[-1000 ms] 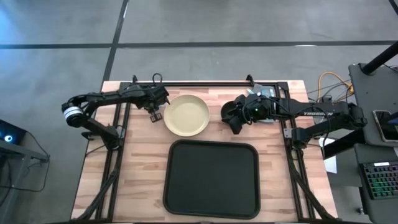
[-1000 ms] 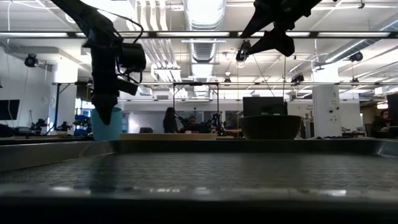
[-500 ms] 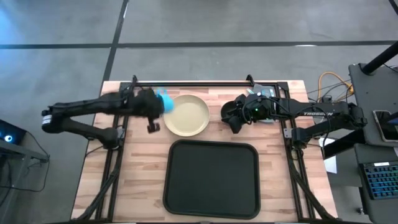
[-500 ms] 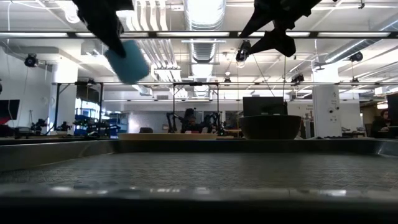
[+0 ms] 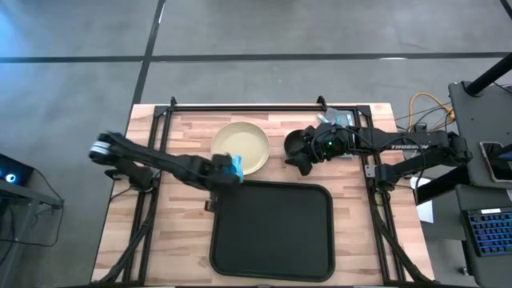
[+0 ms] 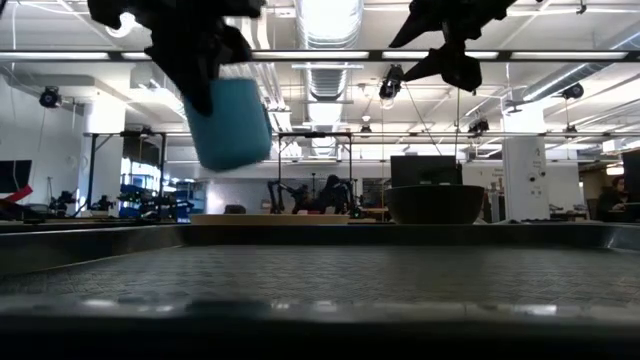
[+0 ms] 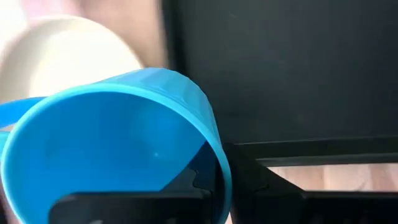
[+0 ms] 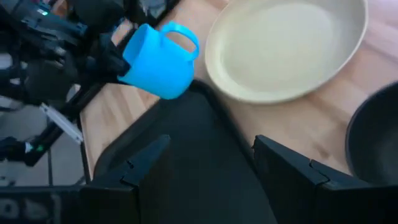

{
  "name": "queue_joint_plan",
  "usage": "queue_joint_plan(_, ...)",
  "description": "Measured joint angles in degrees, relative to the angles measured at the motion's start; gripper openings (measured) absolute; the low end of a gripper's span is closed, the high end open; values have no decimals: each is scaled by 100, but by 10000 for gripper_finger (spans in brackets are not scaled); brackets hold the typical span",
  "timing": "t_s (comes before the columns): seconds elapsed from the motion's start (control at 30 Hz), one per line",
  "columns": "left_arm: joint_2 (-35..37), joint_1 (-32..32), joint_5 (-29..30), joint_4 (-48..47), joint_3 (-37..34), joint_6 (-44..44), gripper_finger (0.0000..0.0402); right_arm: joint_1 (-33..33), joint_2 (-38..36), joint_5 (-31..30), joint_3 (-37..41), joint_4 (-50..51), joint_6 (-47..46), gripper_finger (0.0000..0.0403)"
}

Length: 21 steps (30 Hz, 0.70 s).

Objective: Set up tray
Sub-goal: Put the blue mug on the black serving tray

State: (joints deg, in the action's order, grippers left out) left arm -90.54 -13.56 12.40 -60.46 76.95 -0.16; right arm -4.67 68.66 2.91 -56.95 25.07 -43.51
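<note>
A blue mug point(image 5: 233, 167) hangs in my left gripper point(image 5: 225, 170) above the far left corner of the black tray point(image 5: 272, 232), which lies flat on the near middle of the table. The low view shows the mug point(image 6: 230, 122) well above the tray point(image 6: 320, 270). A pale yellow plate point(image 5: 240, 146) rests on the wood just beyond the tray. My right gripper point(image 8: 211, 168) is open and empty, hovering beside a dark bowl point(image 5: 297, 144) to the right of the plate. My left gripper pinches the mug's wall at the rim point(image 7: 217, 158), with one finger inside the mug point(image 7: 124, 208) and one outside point(image 7: 249, 183). The mug point(image 8: 158, 62) is lifted clear and tilted, its handle point(image 8: 185, 34) turned toward the plate.
A black rail point(image 5: 248, 107) runs along the table's far edge. The arms' dark frames stand at the left point(image 5: 148, 172) and right point(image 5: 372, 172) sides. Bare wood point(image 5: 172, 232) lies left of the tray. The bowl point(image 6: 435, 203) sits behind the tray.
My left gripper has lifted the blue mug off the table from left of the plate and carried it toward the near edge and to the right, over the tray's far left corner. The mug has tipped from upright. The right arm has begun to move.
</note>
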Motion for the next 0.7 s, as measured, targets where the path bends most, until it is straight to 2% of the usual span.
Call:
queue_joint_plan(0.13, -513, -211, -65, -43, 285, 158, 0, 226, 0, 3, 0, 341, -58, 215)
queue_joint_plan(0.23, -669, -344, -366, 100, 330, 151, 0, 420, 0, -7, 0, 606, -189, 215)
queue_joint_plan(0.33, -783, -480, -575, 158, 256, -110, 0, 616, 0, -169, 0, 721, -279, 215)
queue_joint_plan(0.53, -846, -643, -628, 193, 66, -654, 0, 854, 0, -625, 0, 748, -395, 215)
queue_joint_plan(0.7, -855, -665, -642, 244, -61, -1031, 0, 880, 0, -764, 0, 744, -626, 215)
